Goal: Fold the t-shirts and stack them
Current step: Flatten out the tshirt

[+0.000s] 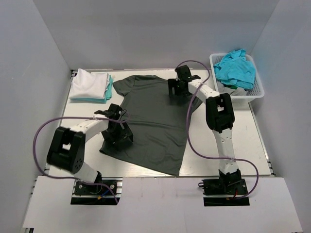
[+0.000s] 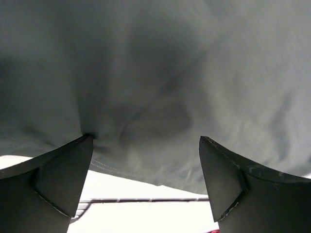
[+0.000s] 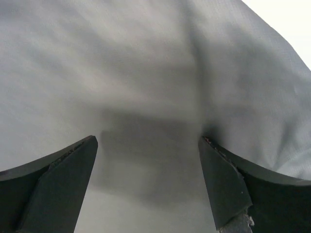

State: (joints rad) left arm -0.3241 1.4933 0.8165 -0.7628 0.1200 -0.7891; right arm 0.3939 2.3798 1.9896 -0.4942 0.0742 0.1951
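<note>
A dark charcoal t-shirt [image 1: 153, 121] lies spread flat on the table, neck toward the back. My left gripper [image 1: 118, 137] is open and low over the shirt's left bottom corner; in the left wrist view its fingers [image 2: 58, 179] straddle the hem of the shirt [image 2: 160, 87]. My right gripper [image 1: 176, 91] is open and pressed down on the shirt near its right sleeve; the right wrist view shows only the grey cloth [image 3: 146, 87] between the fingers [image 3: 228, 184]. A folded white t-shirt [image 1: 90, 83] lies on a folded teal one [image 1: 109, 90] at the back left.
A white lattice basket [image 1: 257, 92] at the back right holds crumpled turquoise t-shirts [image 1: 235, 68]. Grey walls enclose the table on three sides. Purple cables loop from both arms.
</note>
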